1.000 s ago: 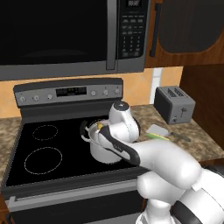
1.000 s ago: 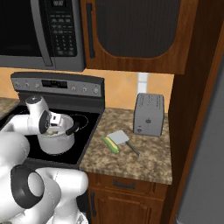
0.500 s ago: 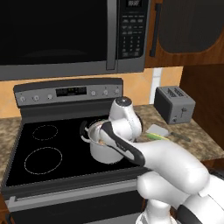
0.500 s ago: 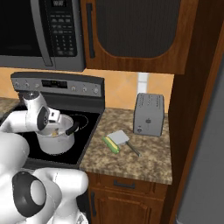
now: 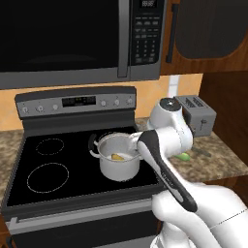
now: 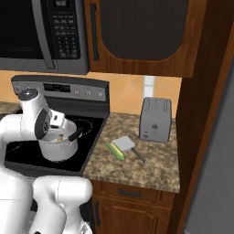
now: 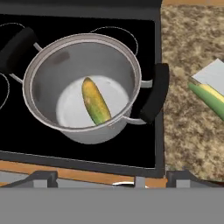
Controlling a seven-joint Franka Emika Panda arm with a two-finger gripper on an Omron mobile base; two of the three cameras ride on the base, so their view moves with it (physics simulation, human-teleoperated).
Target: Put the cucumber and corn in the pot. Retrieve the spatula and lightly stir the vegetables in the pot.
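Observation:
The steel pot point(image 7: 131, 65) stands on the black stovetop, directly below my hand, with one black looped handle point(image 7: 154, 92) towards the counter. The pale yellow corn point(image 7: 96, 102) lies loose on the pot's bottom and also shows inside the pot point(image 5: 118, 160) as the corn point(image 5: 117, 156). My gripper point(image 7: 111, 178) hangs open above the pot's near rim, holding nothing. On the granite counter to the right, the green cucumber point(image 6: 116, 151) lies against the spatula point(image 6: 124, 143), whose dark handle points towards the counter's front. The cucumber point(image 7: 209, 101) and the spatula's blade point(image 7: 213, 73) are at the right edge.
A steel toaster point(image 6: 156, 119) stands at the back of the counter point(image 6: 151, 169), beyond the cucumber. The microwave point(image 5: 72, 38) hangs low over the stove point(image 5: 53, 174). A tall wooden cabinet side point(image 6: 201, 114) closes the counter on the right.
The fingers have spread wide and let go of the corn, which now lies in the pot. The hand has risen slightly above the pot.

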